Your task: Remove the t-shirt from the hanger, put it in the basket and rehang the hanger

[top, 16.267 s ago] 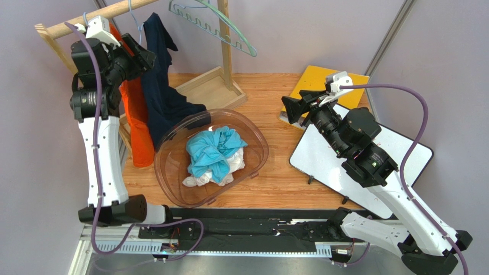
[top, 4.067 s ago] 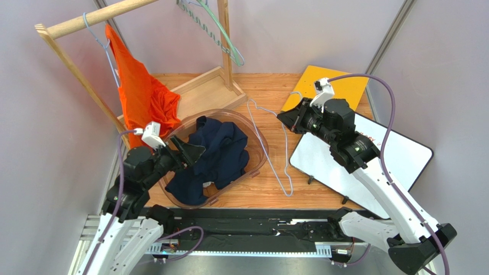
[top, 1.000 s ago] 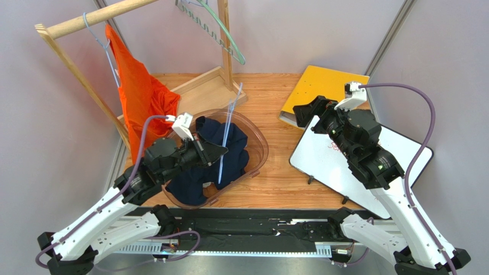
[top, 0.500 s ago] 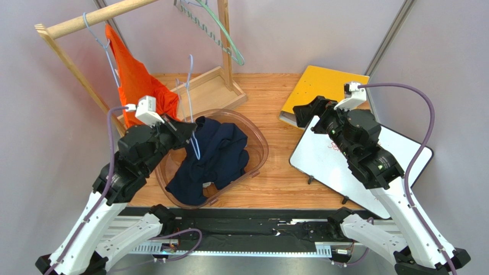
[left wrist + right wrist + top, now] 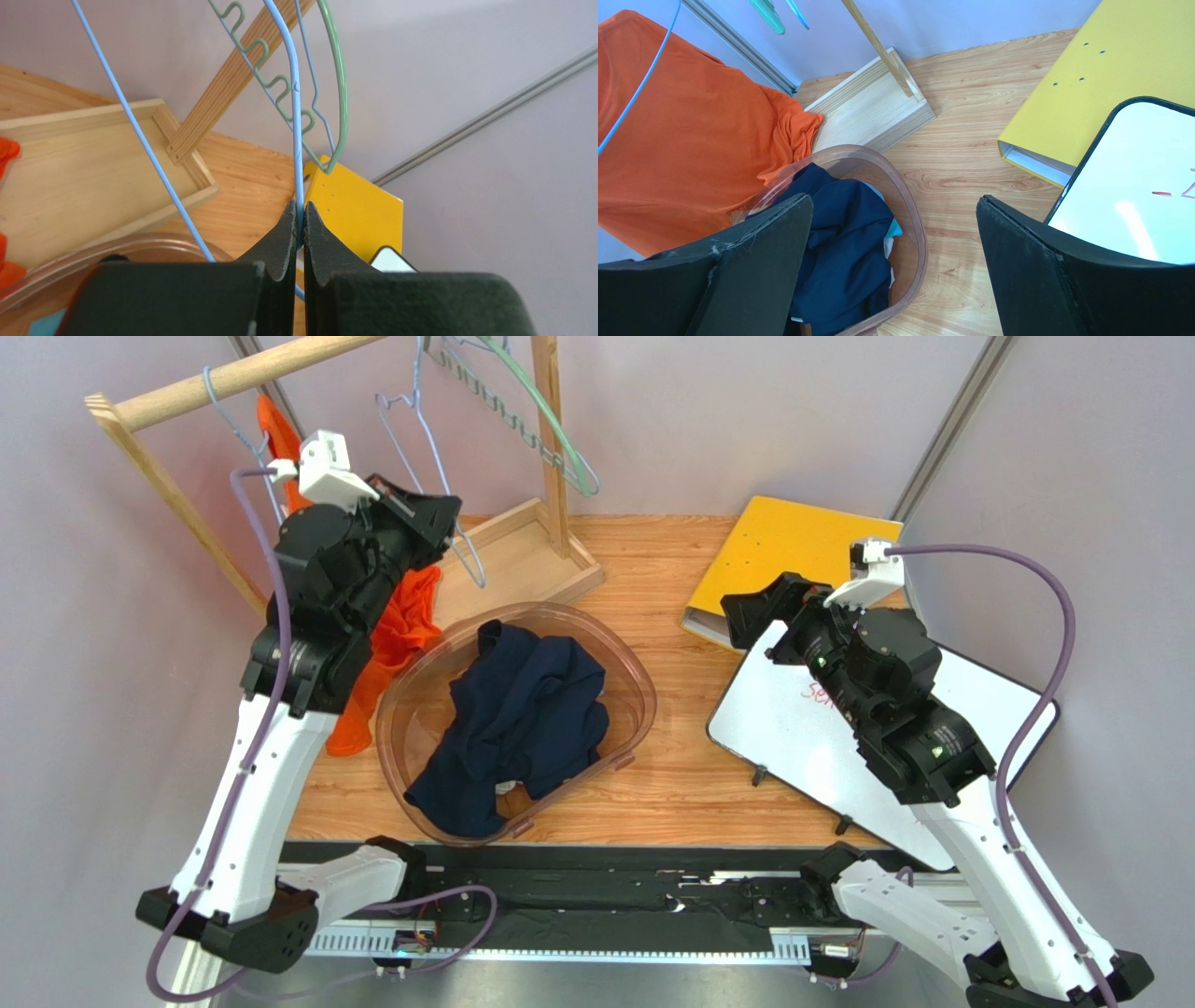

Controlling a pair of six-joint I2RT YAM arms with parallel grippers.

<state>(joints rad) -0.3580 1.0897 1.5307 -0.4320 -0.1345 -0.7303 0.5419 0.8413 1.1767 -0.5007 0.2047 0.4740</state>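
T-shirt (image 5: 522, 717) in tub (image 5: 634, 693), orange shirt (image 5: 404, 612) beside

hanger (image 5: 297, 126): thin blue wire, smooth, coated; rack (image 5: 239, 375): bare wood; tub (image 5: 421, 714): clear glossy plastic (t-shirt (image 5: 526, 707): matt navy cloth).

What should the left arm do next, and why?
Probably carry the empty blue hanger up to the wooden rail and hook it there: the left gripper pinches its wire close to the rail, and the navy t-shirt already lies in the tub.
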